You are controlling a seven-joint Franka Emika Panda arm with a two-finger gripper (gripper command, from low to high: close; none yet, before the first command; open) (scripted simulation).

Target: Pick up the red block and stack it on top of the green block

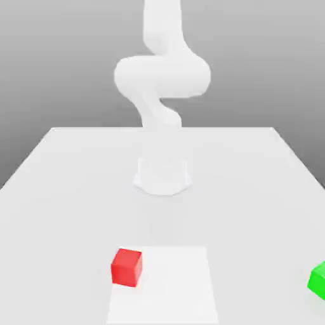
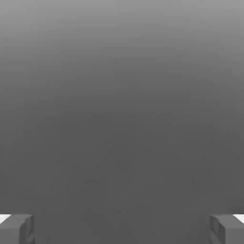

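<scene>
Exterior view first: the white Panda arm (image 1: 162,73) rises from its round base (image 1: 163,176) near the middle of the white table (image 1: 57,184), with the elbow bulging out and the upper part running off the top edge, all set against a plain grey backdrop. Closer to the camera, the red block (image 1: 127,266) sits flat on the table, right on the edge of a slightly brighter square patch (image 1: 168,285) toward the exterior view's left. The green block (image 1: 318,279) is way over at the exterior view's right edge, partly cut off by the frame, also resting on the table. So the two cubes are well apart from each other, nothing stacked yet, and neither one is being touched by anything. Over in the hand view, the gripper (image 2: 122,228) has its two grey fingertips (image 2: 16,228) sitting at opposite corners of the picture with a big gap between them, so the jaws are spread wide and there's nothing between them, just flat grey beyond.
</scene>
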